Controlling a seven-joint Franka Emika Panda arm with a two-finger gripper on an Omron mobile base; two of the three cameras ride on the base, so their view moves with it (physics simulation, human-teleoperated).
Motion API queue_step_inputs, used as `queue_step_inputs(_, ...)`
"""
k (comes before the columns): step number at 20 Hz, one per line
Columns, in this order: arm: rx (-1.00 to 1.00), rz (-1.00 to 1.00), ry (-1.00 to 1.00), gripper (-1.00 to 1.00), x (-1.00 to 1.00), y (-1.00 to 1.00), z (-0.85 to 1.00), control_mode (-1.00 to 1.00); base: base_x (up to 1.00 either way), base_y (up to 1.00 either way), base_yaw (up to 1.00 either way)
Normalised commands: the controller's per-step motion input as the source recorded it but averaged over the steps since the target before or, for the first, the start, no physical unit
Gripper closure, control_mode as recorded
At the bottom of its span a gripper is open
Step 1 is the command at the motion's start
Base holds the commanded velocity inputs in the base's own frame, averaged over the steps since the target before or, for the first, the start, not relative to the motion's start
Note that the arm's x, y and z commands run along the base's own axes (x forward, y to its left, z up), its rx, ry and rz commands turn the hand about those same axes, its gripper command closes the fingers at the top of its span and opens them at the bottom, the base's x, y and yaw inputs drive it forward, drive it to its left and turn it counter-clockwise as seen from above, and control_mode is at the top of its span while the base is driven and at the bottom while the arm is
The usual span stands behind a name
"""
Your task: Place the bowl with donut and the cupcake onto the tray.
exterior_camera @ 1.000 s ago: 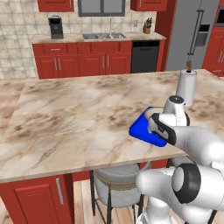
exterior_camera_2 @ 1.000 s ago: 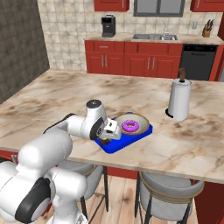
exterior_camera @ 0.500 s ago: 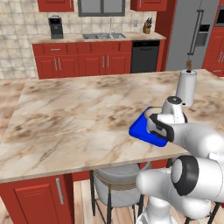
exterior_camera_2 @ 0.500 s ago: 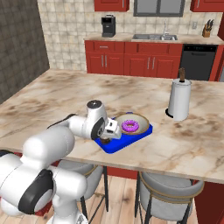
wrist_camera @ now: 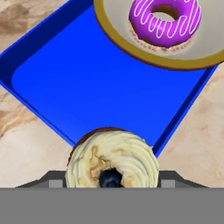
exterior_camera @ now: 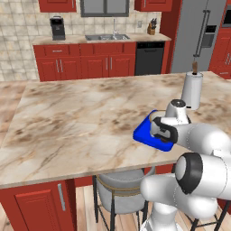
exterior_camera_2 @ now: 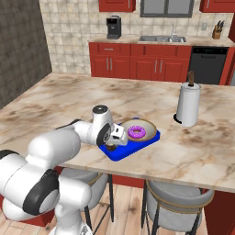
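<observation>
We find the tray point(exterior_camera_2: 148, 139) lying near the front edge of the marble island counter point(exterior_camera_2: 55, 101), with the bowl point(exterior_camera_2: 148, 125) seated in its far part and the donut point(exterior_camera_2: 137, 132) resting inside the bowl. The hand view confirms this: the bowl point(wrist_camera: 205, 52) sits on the tray's point(wrist_camera: 87, 83) blue floor, overlapping its far rim, and the purple-frosted donut point(wrist_camera: 165, 22) lies within it.

The gripper point(exterior_camera_2: 114, 142) is positioned low over the tray's near corner. The cupcake point(exterior_camera_2: 111, 147) shows as a small dark shape directly beneath it. In the hand view the cupcake point(wrist_camera: 112, 159), topped with cream-coloured swirled frosting and a dark berry, sits between the fingers at the tray's near edge. The fingers appear to be closed against its sides, though they are largely hidden behind it and we cannot confirm contact. Whether the cupcake already rests on the tray floor or is held just above it, we cannot tell.

From the left base view, the arm covers most of the tray point(exterior_camera: 143, 133). A paper towel roll point(exterior_camera_2: 188, 103) stands upright on the counter, well apart from the tray.
</observation>
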Motion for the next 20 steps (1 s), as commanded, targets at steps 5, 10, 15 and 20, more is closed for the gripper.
queue_step_inputs(5,0.00,0.00,0.00,1.00,0.00,0.00,-0.18,-1.00,0.00,0.00,0.00)
queue_step_inputs(10,0.00,0.00,0.00,1.00,0.00,0.00,-0.14,-1.00,0.00,0.00,0.00)
queue_step_inputs(15,0.00,0.00,0.00,1.00,0.00,0.00,-0.10,-1.00,0.00,0.00,0.00)
queue_step_inputs(20,0.00,0.00,0.00,1.00,0.00,0.00,-0.04,-1.00,0.00,0.00,0.00)
